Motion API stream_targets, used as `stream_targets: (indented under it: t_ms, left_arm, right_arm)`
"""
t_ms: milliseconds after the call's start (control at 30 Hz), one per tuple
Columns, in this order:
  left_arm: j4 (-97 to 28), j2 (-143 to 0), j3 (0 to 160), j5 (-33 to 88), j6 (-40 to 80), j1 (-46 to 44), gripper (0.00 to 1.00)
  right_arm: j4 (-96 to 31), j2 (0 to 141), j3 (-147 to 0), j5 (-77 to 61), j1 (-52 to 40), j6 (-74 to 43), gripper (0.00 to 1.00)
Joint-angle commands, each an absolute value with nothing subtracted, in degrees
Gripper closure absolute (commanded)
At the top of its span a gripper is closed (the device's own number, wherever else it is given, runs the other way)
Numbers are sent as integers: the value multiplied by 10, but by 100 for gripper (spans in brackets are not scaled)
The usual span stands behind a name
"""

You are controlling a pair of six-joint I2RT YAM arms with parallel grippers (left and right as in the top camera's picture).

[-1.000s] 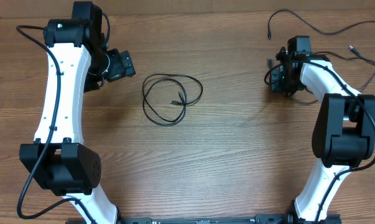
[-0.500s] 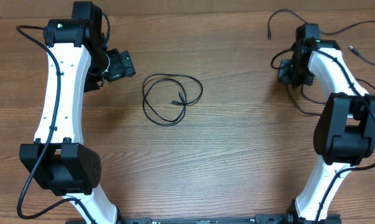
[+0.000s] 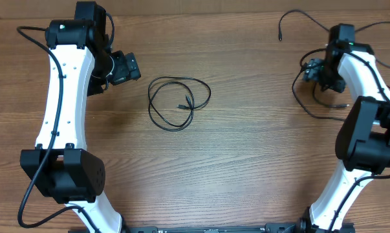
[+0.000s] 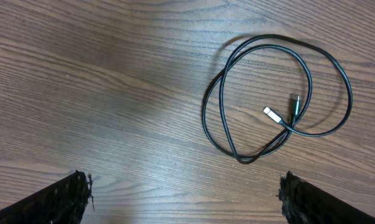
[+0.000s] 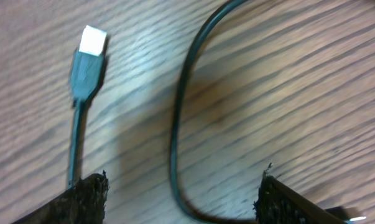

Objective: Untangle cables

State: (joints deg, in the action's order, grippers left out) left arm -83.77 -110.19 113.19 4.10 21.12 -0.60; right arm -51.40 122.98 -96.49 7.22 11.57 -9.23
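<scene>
Judging by the layout, the untangling is being left partly done. One thin black cable coil (image 3: pixel 181 105) is lying looped over itself on the brown wooden tabletop (image 3: pixel 246 168), near the left end effector (image 4: pixel 184 183), which is being held wide apart and empty. Well apart from it, loose black strands (image 5: pixel 178 106), one ending in a silver-tipped plug (image 5: pixel 89 42), are lying beneath the right end effector (image 5: pixel 181 186), released and gripping nothing.

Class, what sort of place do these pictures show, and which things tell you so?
Probably a robotics lab bench: a left robot arm and a right robot arm work at a wood-grain table, with a coiled black cable laid out.
</scene>
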Motion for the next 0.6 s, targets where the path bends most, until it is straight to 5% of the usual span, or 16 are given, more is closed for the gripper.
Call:
stream_targets:
  t_ms: [0, 300, 433, 567]
  left_arm:
    - [-837, -1103, 1136, 43, 223, -4, 0]
    - [-837, -1103, 1136, 43, 223, -4, 0]
    - [-837, -1103, 1136, 43, 223, -4, 0]
    - [-837, -1103, 1136, 43, 223, -4, 0]
  right_arm:
    - [-493, 1239, -968, 41, 124, -85, 23]
    - [-449, 1277, -967, 37, 126, -85, 29]
    - [-434, 1300, -967, 37, 127, -79, 45]
    - [-424, 1305, -967, 37, 130, -59, 79]
